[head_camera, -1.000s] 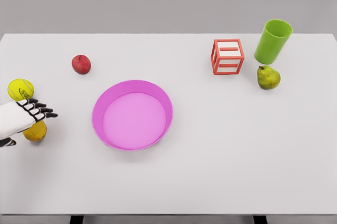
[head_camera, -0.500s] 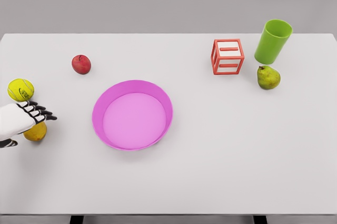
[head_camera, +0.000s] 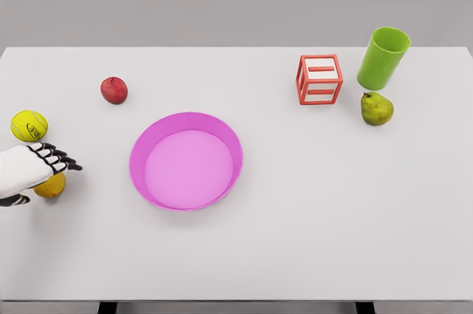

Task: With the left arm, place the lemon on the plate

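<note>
- Left hand (head_camera: 29, 170) has sunk lower over the lemon (head_camera: 50, 185) since a second ago, hiding more of it.
- Fingers stretched out, nothing gripped yet.
- Lemon at table's left edge, well left of the plate (head_camera: 186, 161).
- Should close around the lemon's middle, clear of the tennis ball (head_camera: 29, 125).

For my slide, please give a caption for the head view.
Left hand over the lemon, beside the empty pink plate on the white table.

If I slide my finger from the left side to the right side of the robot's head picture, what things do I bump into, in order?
tennis ball → apple → pink plate → red cube frame → pear. The left hand and lemon overlap the ball's span, and the green cup overlaps the pear's, so I left them out.
</note>
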`<action>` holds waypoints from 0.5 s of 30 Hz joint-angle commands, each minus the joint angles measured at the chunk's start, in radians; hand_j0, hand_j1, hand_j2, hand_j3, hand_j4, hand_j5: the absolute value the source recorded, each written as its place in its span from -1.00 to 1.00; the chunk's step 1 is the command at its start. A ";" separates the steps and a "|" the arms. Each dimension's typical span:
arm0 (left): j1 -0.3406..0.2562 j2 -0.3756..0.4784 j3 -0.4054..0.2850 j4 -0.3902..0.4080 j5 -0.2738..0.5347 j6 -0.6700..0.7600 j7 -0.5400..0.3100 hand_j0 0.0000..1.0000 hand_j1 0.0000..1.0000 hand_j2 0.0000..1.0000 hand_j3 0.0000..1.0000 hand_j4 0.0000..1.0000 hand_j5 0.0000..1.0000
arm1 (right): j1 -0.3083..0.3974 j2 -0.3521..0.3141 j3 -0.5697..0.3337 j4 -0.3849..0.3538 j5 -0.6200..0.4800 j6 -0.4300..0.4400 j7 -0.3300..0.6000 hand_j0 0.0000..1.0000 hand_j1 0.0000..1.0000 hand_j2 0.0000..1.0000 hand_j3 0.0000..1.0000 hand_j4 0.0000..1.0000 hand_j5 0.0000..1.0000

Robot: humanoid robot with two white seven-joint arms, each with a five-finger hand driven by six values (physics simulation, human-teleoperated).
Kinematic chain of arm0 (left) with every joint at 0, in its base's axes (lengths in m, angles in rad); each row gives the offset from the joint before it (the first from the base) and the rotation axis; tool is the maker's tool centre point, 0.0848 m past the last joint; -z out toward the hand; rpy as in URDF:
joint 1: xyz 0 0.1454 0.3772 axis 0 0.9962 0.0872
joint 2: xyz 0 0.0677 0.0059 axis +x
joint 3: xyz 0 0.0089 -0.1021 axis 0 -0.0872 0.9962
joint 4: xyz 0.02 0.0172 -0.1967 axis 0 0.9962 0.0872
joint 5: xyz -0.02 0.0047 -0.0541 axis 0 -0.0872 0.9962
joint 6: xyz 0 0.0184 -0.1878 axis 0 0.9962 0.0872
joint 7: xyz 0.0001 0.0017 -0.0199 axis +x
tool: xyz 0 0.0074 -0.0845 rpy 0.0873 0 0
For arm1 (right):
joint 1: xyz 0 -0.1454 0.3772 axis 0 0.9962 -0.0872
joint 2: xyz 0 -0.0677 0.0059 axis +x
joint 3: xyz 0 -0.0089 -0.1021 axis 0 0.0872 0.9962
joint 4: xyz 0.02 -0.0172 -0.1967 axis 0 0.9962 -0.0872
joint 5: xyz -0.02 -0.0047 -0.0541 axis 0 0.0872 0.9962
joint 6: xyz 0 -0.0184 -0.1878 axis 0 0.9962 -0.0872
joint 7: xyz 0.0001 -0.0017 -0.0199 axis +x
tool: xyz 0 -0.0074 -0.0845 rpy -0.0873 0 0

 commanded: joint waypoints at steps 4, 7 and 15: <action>-0.003 0.001 0.000 0.001 0.003 0.002 0.000 0.82 0.82 0.82 0.82 0.82 0.82 | 0.002 0.000 0.000 0.001 0.000 0.000 0.000 1.00 1.00 1.00 1.00 1.00 1.00; -0.003 0.001 -0.001 0.001 0.003 0.002 0.000 0.74 0.74 0.74 0.74 0.74 0.74 | 0.000 0.000 0.000 0.001 0.000 0.000 0.000 1.00 1.00 1.00 1.00 1.00 1.00; -0.002 0.001 -0.027 0.002 0.002 0.002 0.000 0.68 0.68 0.68 0.68 0.68 0.68 | 0.000 0.000 0.000 0.001 -0.001 0.000 0.000 1.00 1.00 1.00 1.00 1.00 1.00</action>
